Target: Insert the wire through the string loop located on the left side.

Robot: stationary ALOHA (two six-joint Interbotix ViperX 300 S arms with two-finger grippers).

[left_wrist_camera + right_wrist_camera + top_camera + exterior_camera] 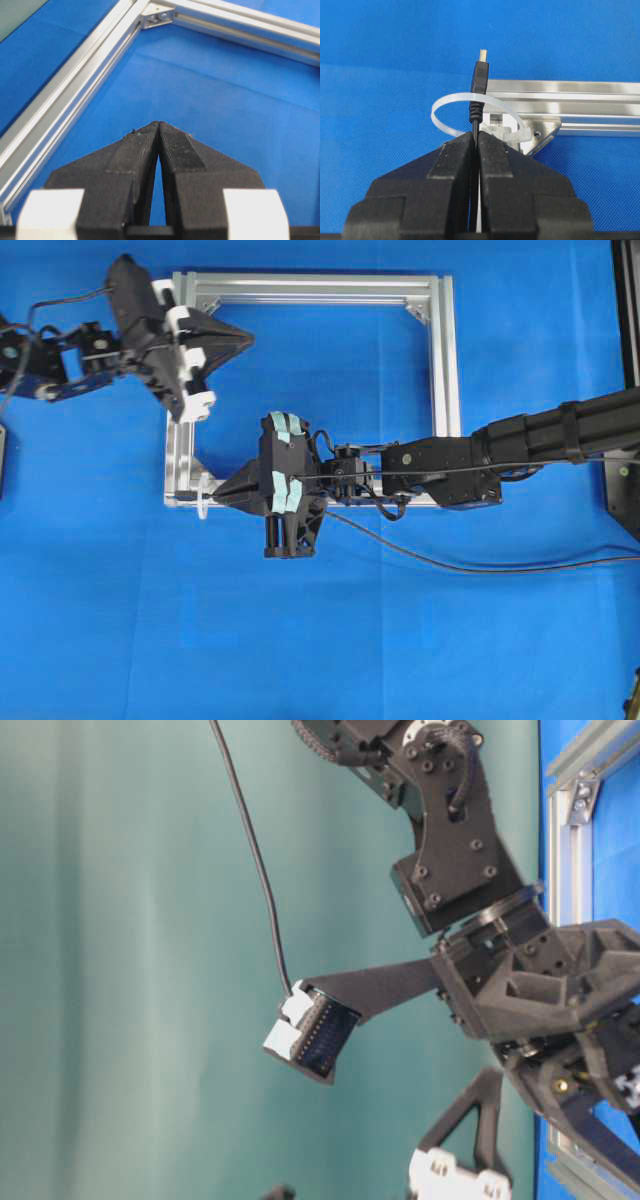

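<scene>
A silver aluminium frame (445,360) lies flat on the blue table (320,640), a square of rails with small brackets in its corners. Nothing lies inside the frame's open middle except the blue surface and the parts of the two arms that reach over it.

The right pincer (476,137) is pressed together on the wire (479,95), pinching it just behind the slim black plug. The plug stands straight out beyond the fingertips with its pale metal tip foremost. In the right wrist view the plug passes through the string loop (451,101), a thin whitish band that arcs around the plug's body, with the tip showing past the far side of the band. The loop is fixed at a small white clasp on the frame's corner bracket, just beside the fingertips.

From overhead, the right pincer (222,496) points left at the frame's lower left corner, where the string loop (203,498) shows as a faint pale ring against the rail. The wire (450,562) trails back from the pincer, running to the right across the table below the right arm.

The left pincer (159,126) is pressed together with nothing between its fingers. It hangs above the blue surface inside the frame's upper left corner, well apart from the loop. From overhead the left pincer (245,338) points to the right over that corner.
</scene>
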